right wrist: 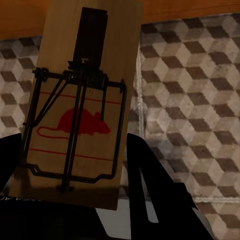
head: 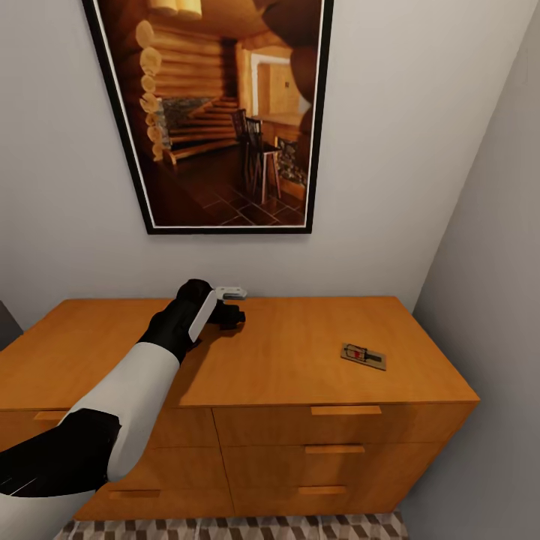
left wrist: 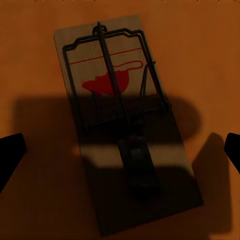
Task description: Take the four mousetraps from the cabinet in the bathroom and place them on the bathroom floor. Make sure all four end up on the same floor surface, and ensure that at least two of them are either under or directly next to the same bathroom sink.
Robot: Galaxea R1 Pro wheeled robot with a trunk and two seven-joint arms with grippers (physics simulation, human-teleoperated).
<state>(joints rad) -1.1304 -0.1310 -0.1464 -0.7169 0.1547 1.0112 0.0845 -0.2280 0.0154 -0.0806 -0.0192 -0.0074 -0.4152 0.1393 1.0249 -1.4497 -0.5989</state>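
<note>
Orange-brown cabinet (head: 300, 360) under framed pic (head: 217, 112), left end effector (left wrist: 120, 145) spread wide over mousetrap (left wrist: 125, 125) on cabinet top, right end effector (right wrist: 75, 170) clamping 2nd mousetrap (right wrist: 82, 105) above cube-tiled bathroom floor (right wrist: 190, 100), 3rd mousetrap (head: 364, 356) near cabinet's right end.

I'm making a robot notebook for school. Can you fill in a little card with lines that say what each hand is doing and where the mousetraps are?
Left hand: open, above a mousetrap lying flat on the cabinet
Right hand: holding a second mousetrap above the bathroom floor
Third mousetrap: flat on the cabinet top, near its right end
Wall: framed picture above the cabinet
</note>
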